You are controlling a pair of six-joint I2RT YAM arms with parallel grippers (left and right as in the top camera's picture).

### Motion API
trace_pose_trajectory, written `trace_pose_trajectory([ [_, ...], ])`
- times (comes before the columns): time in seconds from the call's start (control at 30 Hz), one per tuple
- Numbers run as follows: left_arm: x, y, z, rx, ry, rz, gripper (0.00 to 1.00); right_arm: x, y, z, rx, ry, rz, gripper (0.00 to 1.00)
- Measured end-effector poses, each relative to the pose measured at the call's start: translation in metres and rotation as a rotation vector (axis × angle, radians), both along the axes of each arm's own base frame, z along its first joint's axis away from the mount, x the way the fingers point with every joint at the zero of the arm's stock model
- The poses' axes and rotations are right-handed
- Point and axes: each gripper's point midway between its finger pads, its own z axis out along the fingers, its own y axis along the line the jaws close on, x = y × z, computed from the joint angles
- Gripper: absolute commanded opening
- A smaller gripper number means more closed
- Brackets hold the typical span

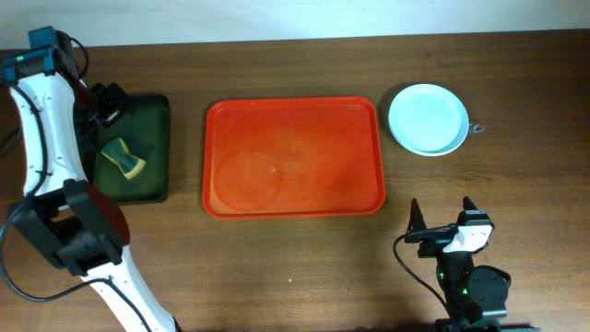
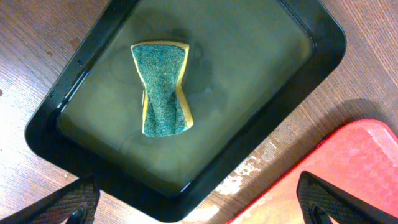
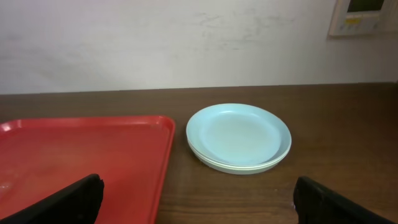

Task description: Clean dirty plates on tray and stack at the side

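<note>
Plates (image 3: pixel 239 137) lie stacked ahead of the right hand (image 3: pixel 205 205), whose two fingers are spread wide at the bottom corners of its wrist view and grip nothing. The stack sits on the wooden worktop (image 1: pixel 304 267), just beside the right rim of the red-orange tray (image 3: pixel 81 155) and off it. The top plate is pale mint-blue and looks clean; lighter rims show under it, though the exact count is hard to make out from this angle. From overhead, the right hand (image 1: pixel 442 217) sits near the front edge of the worktop, well apart from the stack (image 1: pixel 427 118) at the far right corner of the tray (image 1: pixel 293 157), which carries no plates.

The left hand (image 2: pixel 199 199) is also spread, with nothing between its fingers, and hangs above the far end of the black tray (image 2: pixel 323 56). In that tray lies a sponge (image 2: pixel 161 87), green scouring face up with yellow sides, pinched at the waist. The black tray stands to the left of the red-orange one, with a strip of worktop between them.
</note>
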Motion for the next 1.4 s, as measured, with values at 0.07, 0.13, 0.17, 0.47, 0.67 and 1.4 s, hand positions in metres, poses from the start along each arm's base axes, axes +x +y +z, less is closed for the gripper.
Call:
trace_pose_trajectory([
  [0.07, 0.0, 0.0, 0.0, 0.0, 0.0, 0.0, 0.99, 0.0, 0.0, 0.0, -0.029, 0.0, 0.002, 0.98],
  [0.13, 0.0, 0.0, 0.0, 0.0, 0.0, 0.0, 0.99, 0.0, 0.0, 0.0, -0.053, -0.001, 0.004, 0.98],
  [0.17, 0.0, 0.0, 0.0, 0.0, 0.0, 0.0, 1.0, 0.0, 0.0, 0.0, -0.059, -0.001, 0.005, 0.98],
  [0.47, 0.0, 0.0, 0.0, 0.0, 0.0, 0.0, 0.99, 0.0, 0.0, 0.0, -0.074, -0.001, 0.006, 0.98],
  [0.67, 0.0, 0.0, 0.0, 0.0, 0.0, 0.0, 0.99, 0.0, 0.0, 0.0, -0.075, -0.001, 0.006, 0.99],
  [1.4, 0.01, -0.165, 0.119, 0.338, -0.437, -0.848, 0.99, 0.0, 0.0, 0.0, -0.075, -0.002, 0.005, 0.98],
])
